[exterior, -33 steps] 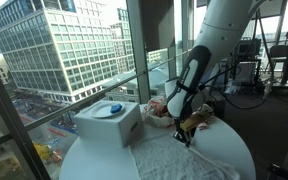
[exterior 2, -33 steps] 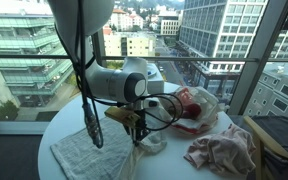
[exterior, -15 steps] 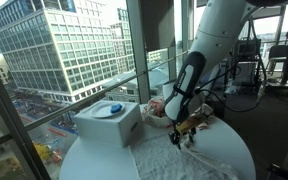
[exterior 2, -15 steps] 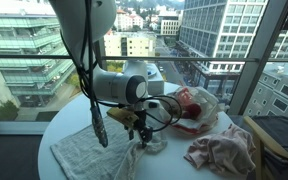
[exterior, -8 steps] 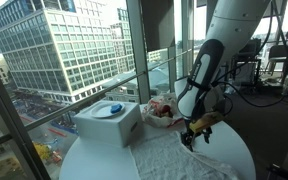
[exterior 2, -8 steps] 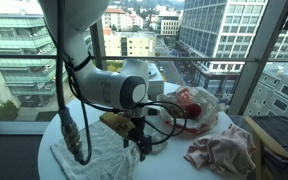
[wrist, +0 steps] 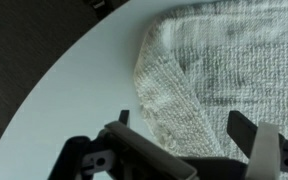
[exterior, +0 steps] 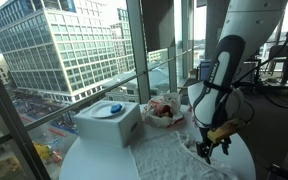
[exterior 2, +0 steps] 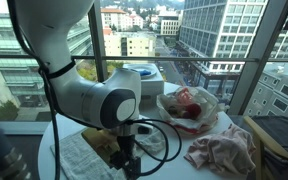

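My pincer (wrist: 184, 138) stands wide open with nothing between its fingers, hanging over the white terry towel (wrist: 227, 62) that lies spread flat on the round white table (wrist: 69, 95). In the wrist view, the towel's thick hemmed edge and rounded corner sit right under the gap. I cannot tell whether my fingertips touch the cloth or float just above it. To do this well, I judge that I should stay centred on that hem, where the cloth is doubled. I should come straight down so both fingers meet the fabric together. I should also mind the table's rim, which is near in an exterior view (exterior: 206, 150). The white box (exterior: 109, 122), the bag of red things (exterior 2: 189, 106) and the crumpled pinkish cloth (exterior 2: 220, 151) all lie well apart from me.
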### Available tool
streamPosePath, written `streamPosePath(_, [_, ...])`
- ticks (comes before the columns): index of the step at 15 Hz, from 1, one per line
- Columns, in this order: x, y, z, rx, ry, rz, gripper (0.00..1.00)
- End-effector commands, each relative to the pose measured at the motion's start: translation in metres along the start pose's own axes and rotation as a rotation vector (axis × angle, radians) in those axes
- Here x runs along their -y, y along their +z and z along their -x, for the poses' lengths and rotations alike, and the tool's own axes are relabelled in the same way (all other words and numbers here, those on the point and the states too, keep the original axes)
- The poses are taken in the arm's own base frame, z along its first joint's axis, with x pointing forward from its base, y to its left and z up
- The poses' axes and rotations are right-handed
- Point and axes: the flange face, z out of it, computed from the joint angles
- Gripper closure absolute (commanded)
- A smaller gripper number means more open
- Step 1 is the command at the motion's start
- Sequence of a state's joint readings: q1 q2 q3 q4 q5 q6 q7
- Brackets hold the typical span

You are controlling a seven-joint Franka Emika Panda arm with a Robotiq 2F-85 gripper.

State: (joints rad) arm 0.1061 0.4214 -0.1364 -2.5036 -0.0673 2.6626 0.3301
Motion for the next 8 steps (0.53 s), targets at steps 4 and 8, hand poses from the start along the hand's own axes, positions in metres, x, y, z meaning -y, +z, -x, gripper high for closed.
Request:
streamPosePath(4, [-0.02, 0.014, 0.015, -0.042, -0.01, -0.05, 0.0])
streamPosePath(8, [-0.029, 0.024, 0.016, -0.029, -0.031, -0.092, 0.0])
